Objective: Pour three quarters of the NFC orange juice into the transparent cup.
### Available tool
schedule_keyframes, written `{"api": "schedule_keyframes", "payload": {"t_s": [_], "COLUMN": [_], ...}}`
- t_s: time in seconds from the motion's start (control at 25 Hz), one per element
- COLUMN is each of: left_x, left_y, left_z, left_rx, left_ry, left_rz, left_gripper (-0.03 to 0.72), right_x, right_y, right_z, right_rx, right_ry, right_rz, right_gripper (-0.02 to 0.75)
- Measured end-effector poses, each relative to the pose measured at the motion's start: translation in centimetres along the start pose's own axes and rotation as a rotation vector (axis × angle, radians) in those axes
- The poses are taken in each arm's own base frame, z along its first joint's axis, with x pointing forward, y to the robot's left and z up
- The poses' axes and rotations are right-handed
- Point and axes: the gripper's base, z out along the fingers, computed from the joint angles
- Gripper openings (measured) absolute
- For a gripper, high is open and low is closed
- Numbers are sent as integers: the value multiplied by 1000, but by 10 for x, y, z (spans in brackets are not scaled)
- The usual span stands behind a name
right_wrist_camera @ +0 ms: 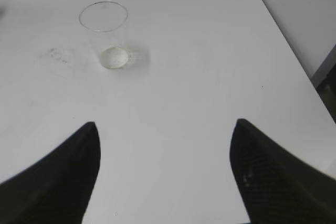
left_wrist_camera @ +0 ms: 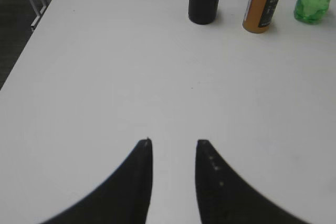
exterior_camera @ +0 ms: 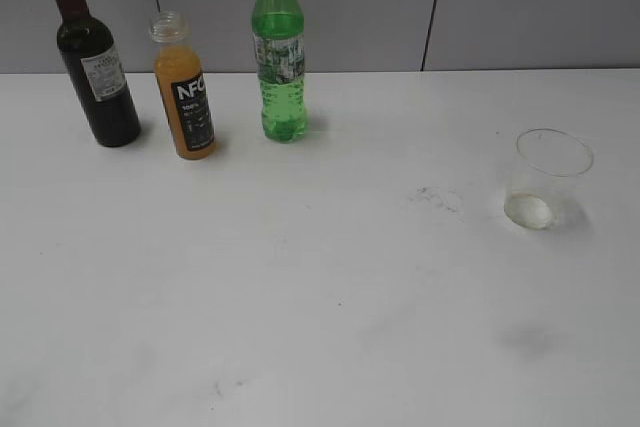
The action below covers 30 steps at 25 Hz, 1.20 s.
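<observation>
So: white matte table [exterior_camera: 320,327], smooth, a few faint grey smudges near the middle right. NFC orange juice [exterior_camera: 184,87] stands upright at the back left, a small clear plastic bottle, rounded shoulders, ribbed capless neck, opaque orange liquid up to the shoulder, glossy black label with white lettering. Just left of it, apart, a dark wine bottle [exterior_camera: 92,57]: glossy near-black glass, straight cylinder, maroon foil on the neck, pale paper label. Right of the juice, apart, a green bottle [exterior_camera: 279,52]: translucent plastic, waisted shape, lumpy base, yellow cap, printed wrap label. Transparent cup [exterior_camera: 548,179] sits well apart on the right side, upright, thin clear colourless plastic, slightly tapered, thin round rim, thicker pale disc at the bottom; looks empty.

Left gripper [left_wrist_camera: 173,142] hovers over bare table, the three bottles well ahead of it; black curved tapering fingers, narrow gap between tips, holding nothing. Right gripper [right_wrist_camera: 165,124] has matte black fingers spread wide, nothing between them, cup ahead and a bit left.
</observation>
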Motion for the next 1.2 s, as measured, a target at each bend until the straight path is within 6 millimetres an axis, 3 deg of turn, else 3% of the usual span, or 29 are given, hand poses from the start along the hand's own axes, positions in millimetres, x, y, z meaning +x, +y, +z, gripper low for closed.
{"api": "schedule_keyframes", "payload": {"t_s": [0.36,0.72,0.92,1.08,1.2], "left_x": [0,0,0,0,0], "left_y": [0,0,0,0,0], "left_z": [0,0,0,0,0], "left_rx": [0,0,0,0,0], "left_ry": [0,0,0,0,0], "left_rz": [0,0,0,0,0], "left_gripper": [229,229,229,229,229], "right_x": [-37,-61,-73,-82,-84], "right_y": [2,-1,2,6,12], "right_z": [4,47,74,103,116], "right_rx": [-47,-33,-90,-127,-181], "right_ry": [-285,-246,-216,-219,-232], "right_rz": [67,-48,44,-123,-139], "right_gripper": [591,591,591,591,591]}}
